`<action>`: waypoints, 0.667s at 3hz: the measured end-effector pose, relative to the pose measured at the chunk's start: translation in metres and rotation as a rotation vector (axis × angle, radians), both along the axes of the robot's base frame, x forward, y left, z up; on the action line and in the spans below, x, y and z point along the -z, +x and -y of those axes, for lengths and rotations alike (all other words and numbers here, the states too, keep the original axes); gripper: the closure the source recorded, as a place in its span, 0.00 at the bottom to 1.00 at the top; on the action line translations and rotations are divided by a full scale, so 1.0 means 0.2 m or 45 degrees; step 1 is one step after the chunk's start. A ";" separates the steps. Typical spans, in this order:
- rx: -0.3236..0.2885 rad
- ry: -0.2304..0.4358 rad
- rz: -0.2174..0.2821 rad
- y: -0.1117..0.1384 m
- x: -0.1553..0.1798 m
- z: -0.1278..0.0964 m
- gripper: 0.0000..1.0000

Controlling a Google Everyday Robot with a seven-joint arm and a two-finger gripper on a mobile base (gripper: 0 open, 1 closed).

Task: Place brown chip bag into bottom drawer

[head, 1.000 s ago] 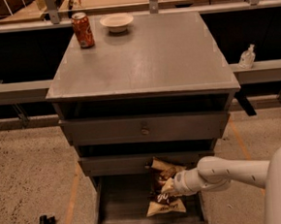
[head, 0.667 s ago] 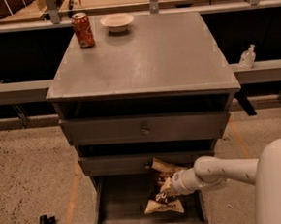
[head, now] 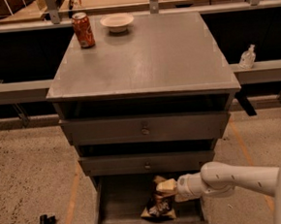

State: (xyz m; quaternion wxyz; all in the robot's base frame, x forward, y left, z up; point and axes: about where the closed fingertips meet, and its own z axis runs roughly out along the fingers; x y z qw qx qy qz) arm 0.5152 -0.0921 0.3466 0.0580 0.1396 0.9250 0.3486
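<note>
The brown chip bag [head: 159, 206] stands nearly upright inside the open bottom drawer [head: 119, 204], its lower end resting on the drawer floor near the front right. My gripper [head: 166, 187] reaches in from the right, over the drawer's right side, and is shut on the bag's upper part. The bag's tan top end sticks up just behind the fingers. The two upper drawers, each with a round knob, are closed.
A red-orange soda can [head: 83, 30] and a white bowl [head: 117, 22] stand at the back left of the cabinet top [head: 146, 60]. A small clear bottle [head: 247, 57] sits on the ledge to the right. A dark object [head: 44, 223] lies on the floor at left.
My gripper has moved the bag slightly left and down into the bottom drawer. The bag's lower end now sits lower, on the drawer floor.
</note>
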 end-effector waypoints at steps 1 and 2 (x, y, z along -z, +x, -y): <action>0.097 0.055 0.098 -0.10 -0.16 0.09 0.00; 0.155 0.077 0.260 -0.22 -0.47 0.13 0.00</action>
